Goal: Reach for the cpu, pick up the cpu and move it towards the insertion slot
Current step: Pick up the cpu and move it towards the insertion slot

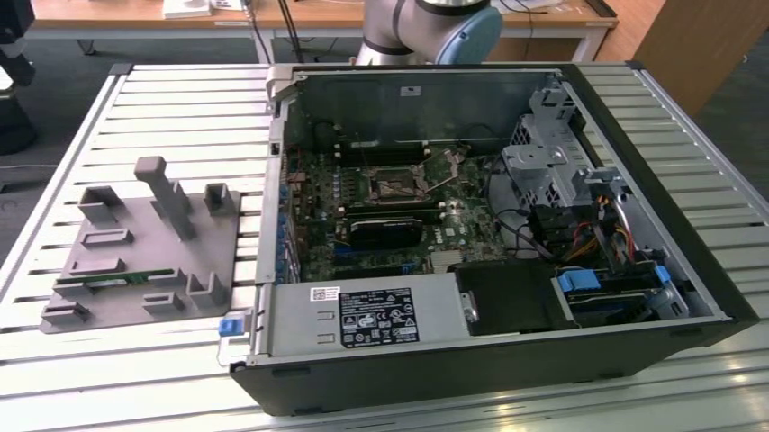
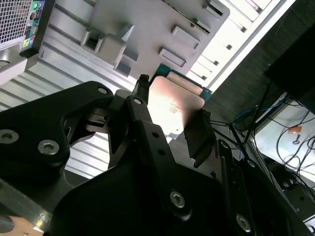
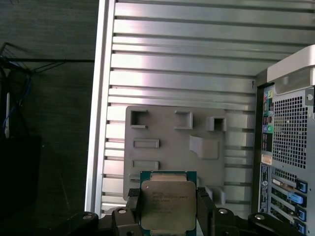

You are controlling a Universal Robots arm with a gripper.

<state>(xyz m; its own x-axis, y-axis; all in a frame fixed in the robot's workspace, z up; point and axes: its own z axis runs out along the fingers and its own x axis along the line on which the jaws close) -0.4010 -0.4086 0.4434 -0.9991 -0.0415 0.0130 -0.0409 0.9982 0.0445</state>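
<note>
The gripper (image 3: 168,216) has its two dark fingers (image 2: 199,132) closed against opposite edges of the cpu (image 3: 168,202), so the chip sits clamped between them with its shiny metal lid facing the first wrist view and its thin green border showing along one side. In the second wrist view the cpu (image 2: 172,105) glints between the same fingers, held clear of the surface below. Beyond the chip lies the grey holder plate (image 3: 177,142) with its raised blocks and shallow pockets, resting on the ribbed metal table (image 3: 182,59), and the perforated back of the computer case (image 3: 290,142) stands just beside it. By my reading the pick-up is done and the carry is in hand. In the exterior view the insertion slot (image 1: 394,187) sits in the open case on the motherboard (image 1: 360,220), well apart from the holder plate (image 1: 144,247), so the carry calls for a steady grip and a level chip.
</note>
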